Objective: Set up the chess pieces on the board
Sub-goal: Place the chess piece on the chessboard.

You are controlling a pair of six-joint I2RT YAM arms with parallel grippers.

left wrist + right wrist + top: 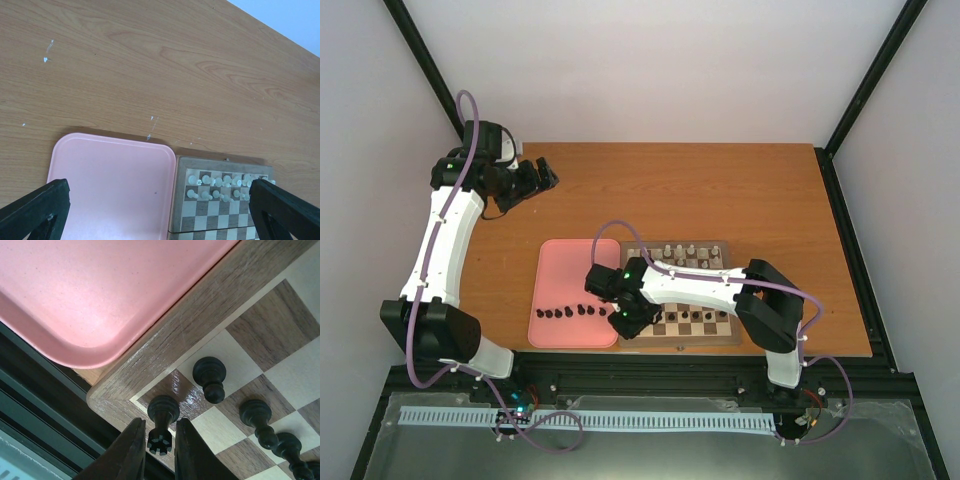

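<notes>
The board (727, 338) lies right of a pink tray (570, 275). Several black chess pieces (566, 312) lie in a row on the tray's near part, and others stand on the board's near rows (692, 320). My right gripper (626, 322) is low over the board's near left corner. In the right wrist view it (160, 442) is slightly open around a black rook (163, 415) whose base rests on the dark corner square. Black pawns (210, 376) stand on the squares beside it. My left gripper (542, 178) is open and empty, high over the far left of the table.
White pieces (685, 252) fill the board's far rows and also show in the left wrist view (220, 181). The tray (100, 295) touches the board's left border (165, 345). The table's near edge and a black frame rail (35, 405) lie just beyond the corner.
</notes>
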